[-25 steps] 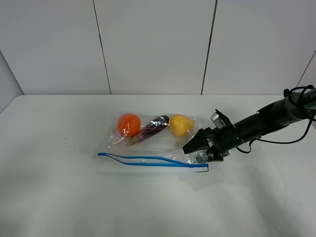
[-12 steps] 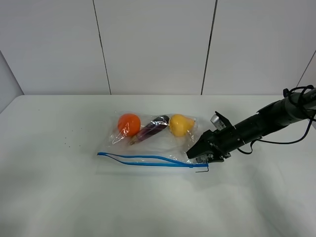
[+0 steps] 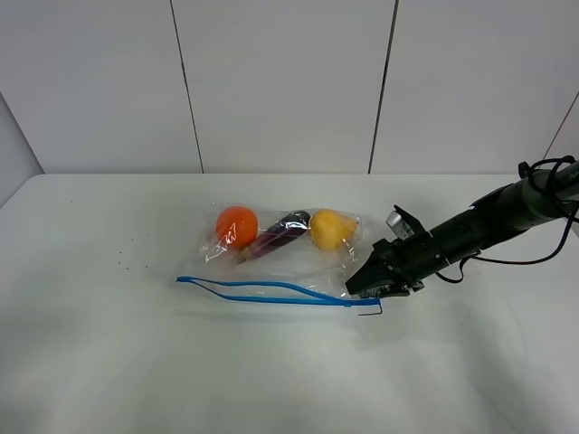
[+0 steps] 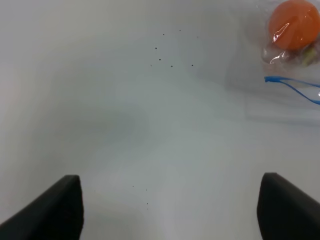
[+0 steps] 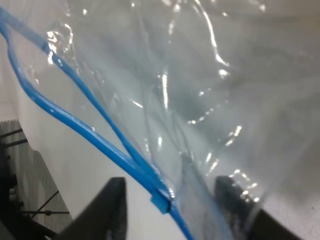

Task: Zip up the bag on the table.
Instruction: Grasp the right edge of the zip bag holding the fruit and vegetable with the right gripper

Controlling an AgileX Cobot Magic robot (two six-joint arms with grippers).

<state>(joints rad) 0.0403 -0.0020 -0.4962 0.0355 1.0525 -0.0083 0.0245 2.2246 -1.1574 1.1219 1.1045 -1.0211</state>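
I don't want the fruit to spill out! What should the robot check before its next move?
1. Zipper found: ok, the blue zipper strip gapes open along the bag.
2. Right gripper at the zipper's end: ok, the blue tab sits between its fingers.
3. Right gripper pinching firmly: cannot tell.
4. Left gripper steadying the bag: not ok, it hangs open over the table, away from the bag.
5. Orange, eggplant, pear away from the zipper: ok.

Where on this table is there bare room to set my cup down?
Bare table left of the bag and in front of its blue zipper, toward the near edge. Crowded at the bag's right end, where the right gripper sits.
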